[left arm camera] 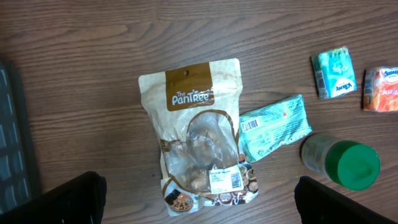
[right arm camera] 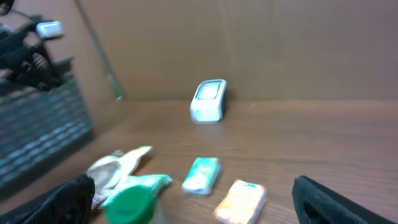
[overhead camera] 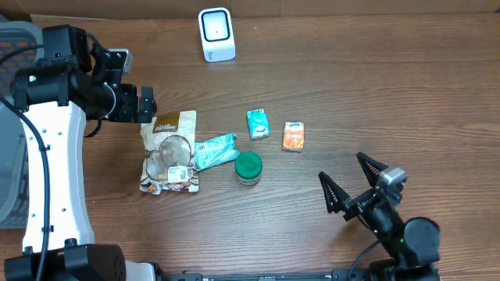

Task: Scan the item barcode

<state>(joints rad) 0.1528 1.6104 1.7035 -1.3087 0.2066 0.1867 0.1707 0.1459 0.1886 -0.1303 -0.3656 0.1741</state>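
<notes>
The right wrist view was blurred: I could make out the white scanner (right arm camera: pixel 208 99) upright near the back wall, but the items in front of it were only smears of colour. In the left wrist view only the dark tips of that arm's fingers (left arm camera: pixel 71 199) showed, cut off at the bottom corners. I could not read the printing on the small cartons. The grey basket (overhead camera: pixel 12 47) was cropped by the left edge overhead.

The left gripper (overhead camera: pixel 139 104) hung above the table (overhead camera: pixel 406 78) with its jaws spread wide and nothing between them. It hung just beyond the top edge of the brown pouch (overhead camera: pixel 169 152), which lay flat on the table with a white label near its bottom edge. The teal packet (left arm camera: pixel 273 126) lay touching the pouch's side, its barcode facing up. The green-lidded jar (overhead camera: pixel 248 167) stood just beside the packet. The teal carton (overhead camera: pixel 258 123) and the orange carton (overhead camera: pixel 293 136) lay farther along, near each other but apart.

The right gripper (overhead camera: pixel 346 176) was also wide open and empty. It hung high over the near side of the table, apart from the jar and cartons. The scanner stood at the far edge, well apart from both grippers.
</notes>
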